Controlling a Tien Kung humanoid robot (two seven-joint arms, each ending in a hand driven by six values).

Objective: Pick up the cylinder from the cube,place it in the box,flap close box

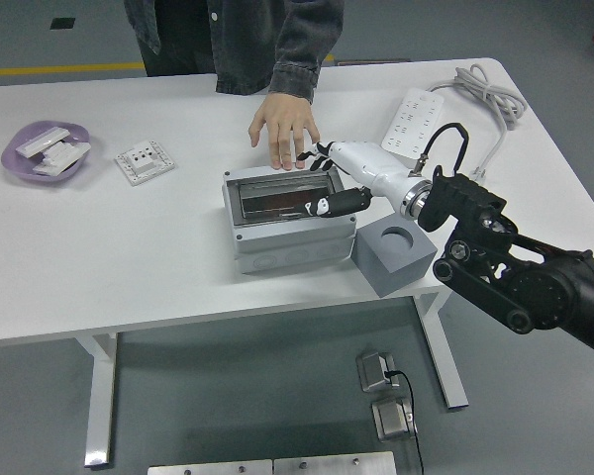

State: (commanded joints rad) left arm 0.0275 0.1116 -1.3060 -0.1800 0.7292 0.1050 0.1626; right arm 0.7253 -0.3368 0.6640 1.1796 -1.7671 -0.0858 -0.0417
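1. The right robot hand (329, 180), white with dark fingertips, reaches in from the right over the back right corner of the grey box (289, 218).
2. Its fingers (339, 203) are loosely spread and grip nothing; one dark fingertip points down at the box's right rim, and others lie near the back edge.
3. The box sits near the middle of the white worktop (158, 247), and a clear lid (277, 198) lies across its top, nearly flat.
4. The cylinder (289, 205), reddish brown, lies on its side inside the box and shows dimly through the lid.
5. The grey cube (394, 255) stands just beside the box on its right, at the near edge of the worktop; the round hole in its top face holds nothing.
6. A person stands at the far side, and the person's hand (284, 127) rests palm down on the worktop just behind the box, its fingertips close to the robot hand.
7. A purple dish (42, 150) with white parts in it sits at the far left.
8. A white switch plate (145, 161) lies near the dish, to its right.
9. A white power strip (414, 117) with its coiled cable (490, 104) lies at the far right.
10. The left arm is out of view.
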